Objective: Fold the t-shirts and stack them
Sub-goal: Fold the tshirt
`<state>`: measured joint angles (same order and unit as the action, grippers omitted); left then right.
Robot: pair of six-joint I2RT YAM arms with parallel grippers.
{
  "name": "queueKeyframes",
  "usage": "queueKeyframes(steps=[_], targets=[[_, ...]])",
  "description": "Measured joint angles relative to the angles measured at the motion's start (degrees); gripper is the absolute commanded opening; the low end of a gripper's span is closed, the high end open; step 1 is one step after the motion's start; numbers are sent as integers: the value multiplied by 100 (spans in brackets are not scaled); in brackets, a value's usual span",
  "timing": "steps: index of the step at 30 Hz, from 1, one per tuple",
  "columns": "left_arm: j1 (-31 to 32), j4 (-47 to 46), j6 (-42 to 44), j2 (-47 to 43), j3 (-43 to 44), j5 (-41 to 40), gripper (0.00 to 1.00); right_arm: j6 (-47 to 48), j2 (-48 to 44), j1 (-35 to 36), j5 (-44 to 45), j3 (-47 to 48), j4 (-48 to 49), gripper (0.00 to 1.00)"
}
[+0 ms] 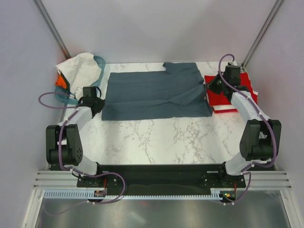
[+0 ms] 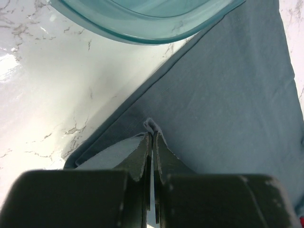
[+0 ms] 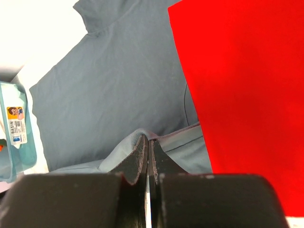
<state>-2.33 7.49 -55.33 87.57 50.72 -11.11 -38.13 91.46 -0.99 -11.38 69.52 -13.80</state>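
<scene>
Left gripper clenched on a fold at the slate blue-grey t-shirt's left edge. Right gripper clamped on its right edge, just beside the red t-shirt. Shirt lies spread across frame centre. Upper left: teal basket holding white and orange cloth.

There's a plain slate blue-grey t-shirt, a bright red t-shirt, a white t-shirt, some orange cloth, a translucent teal basket and a white table veined grey like marble.
</scene>
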Motion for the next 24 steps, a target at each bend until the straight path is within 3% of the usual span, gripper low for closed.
queueKeyframes(steps=[8,9,10,11,12,15,18,24], targets=[[20,-83,-103,166,70,-85,7,0,385,175,238,334,7,1],[22,-114,-118,192,72,-85,13,-2,426,208,269,385,7,5],[22,-142,-125,212,74,-83,20,-9,481,245,306,448,4,21],[24,-177,-138,238,81,-81,29,-35,522,284,361,498,11,55],[24,-203,-144,271,101,-83,50,-66,553,319,404,535,7,67],[24,-247,-170,304,149,-79,71,-2,568,391,531,566,7,68],[24,-291,-181,251,144,-79,80,7,533,433,654,560,4,67],[24,-208,-179,-619,-70,-76,78,-114,-553,507,898,-466,326,60]])
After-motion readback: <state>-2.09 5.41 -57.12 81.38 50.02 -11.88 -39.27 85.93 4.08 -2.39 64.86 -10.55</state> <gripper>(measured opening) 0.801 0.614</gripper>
